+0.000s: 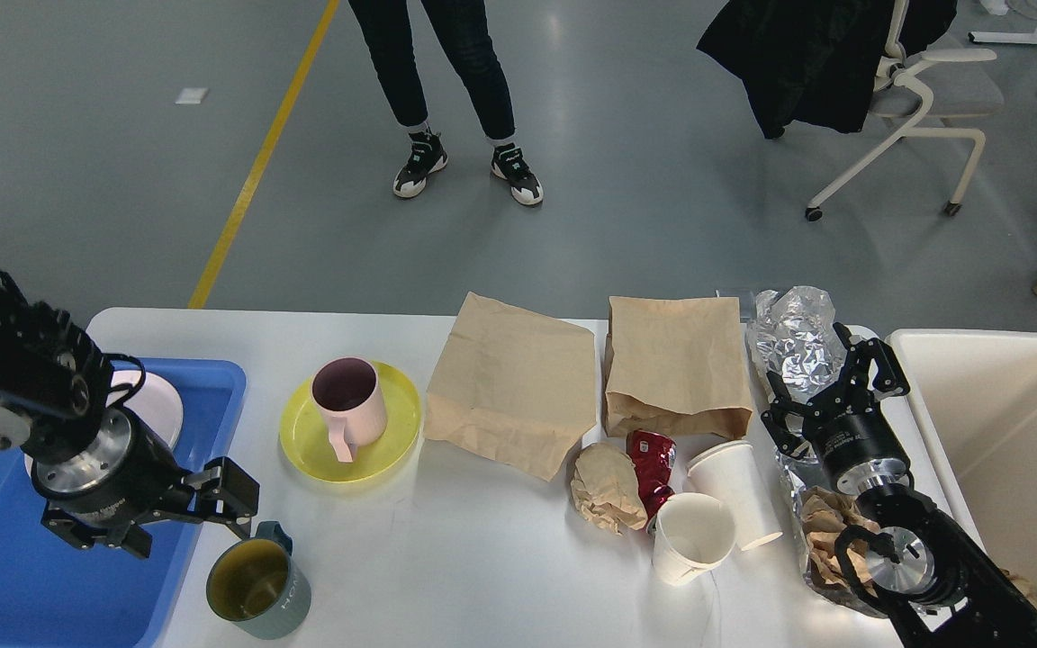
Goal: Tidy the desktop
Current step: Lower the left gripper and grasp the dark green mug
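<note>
Trouble lies nearest our left tool (187,519), fingers spread wide just beside the grey-green mug (258,582) on the white surface (446,549): we could tip it. Our right tool (829,387), open, empty, sits against crumpled foil (793,333) and might drag it.

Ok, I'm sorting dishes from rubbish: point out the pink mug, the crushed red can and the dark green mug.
pink mug (352,402), head view, on its outer side wall.
crushed red can (653,454), head view, on its dented upper body.
dark green mug (289,601), head view, on its outer wall.
</note>
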You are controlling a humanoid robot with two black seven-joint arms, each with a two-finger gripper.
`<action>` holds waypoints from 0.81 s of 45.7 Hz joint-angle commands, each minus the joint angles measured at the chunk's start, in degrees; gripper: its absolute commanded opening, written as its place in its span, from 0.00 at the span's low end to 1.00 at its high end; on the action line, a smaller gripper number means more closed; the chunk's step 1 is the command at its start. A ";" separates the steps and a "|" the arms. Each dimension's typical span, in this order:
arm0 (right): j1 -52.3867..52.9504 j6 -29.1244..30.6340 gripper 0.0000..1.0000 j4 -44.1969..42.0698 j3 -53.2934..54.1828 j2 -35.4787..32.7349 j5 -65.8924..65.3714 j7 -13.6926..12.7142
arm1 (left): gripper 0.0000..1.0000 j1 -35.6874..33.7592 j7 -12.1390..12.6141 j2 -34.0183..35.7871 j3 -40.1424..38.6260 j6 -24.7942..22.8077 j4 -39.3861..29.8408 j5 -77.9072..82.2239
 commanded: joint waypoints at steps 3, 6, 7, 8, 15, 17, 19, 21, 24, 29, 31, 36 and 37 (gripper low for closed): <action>0.00 -0.04 1.00 0.00 0.00 0.00 0.00 0.01 | 0.95 9.92 -0.01 1.64 -1.95 7.22 1.73 2.70; 0.00 -0.04 1.00 0.00 0.00 0.00 0.00 -0.08 | 0.95 12.56 0.08 1.12 -1.95 8.28 2.35 2.70; 0.00 -0.04 1.00 0.00 0.00 0.00 0.00 0.01 | 0.95 13.17 0.08 0.94 -1.86 8.54 2.61 2.70; 0.00 -0.04 1.00 0.00 0.00 0.00 0.00 -0.08 | 0.95 13.79 0.08 0.85 -1.77 8.89 3.13 2.70; 0.00 -0.04 1.00 0.00 0.00 0.00 0.00 -0.08 | 0.95 16.87 -0.01 0.06 -2.21 10.91 5.34 2.70; 0.00 0.05 1.00 0.00 0.00 0.00 0.00 -0.08 | 0.95 17.39 0.08 -0.03 -2.65 11.62 5.60 2.70; 0.00 0.05 1.00 0.00 0.00 0.00 0.00 -0.08 | 0.95 18.53 0.08 -0.64 -3.53 12.49 6.04 2.53; 0.00 0.05 1.00 0.00 0.00 0.00 0.00 0.01 | 0.95 19.50 0.08 -1.69 -4.14 13.37 6.65 2.53; 0.00 0.05 1.00 0.00 0.00 0.00 0.00 0.01 | 0.95 20.38 0.08 -2.14 -4.24 14.52 7.27 2.44; 0.09 -0.04 1.00 0.00 0.00 0.00 0.00 -0.08 | 0.94 22.93 0.08 -2.40 -4.59 16.10 8.76 2.35; 0.09 -0.04 1.00 0.00 0.00 0.00 0.00 0.01 | 0.93 23.55 0.08 -2.40 -4.85 16.89 9.29 2.35; 0.09 -0.04 1.00 0.00 0.00 0.00 0.00 0.01 | 0.88 24.78 0.08 -2.40 -5.90 19.88 9.82 2.35; 0.00 0.05 1.00 0.00 0.00 0.00 0.00 -0.08 | 0.87 24.96 -0.01 -2.40 -5.99 20.32 9.91 2.44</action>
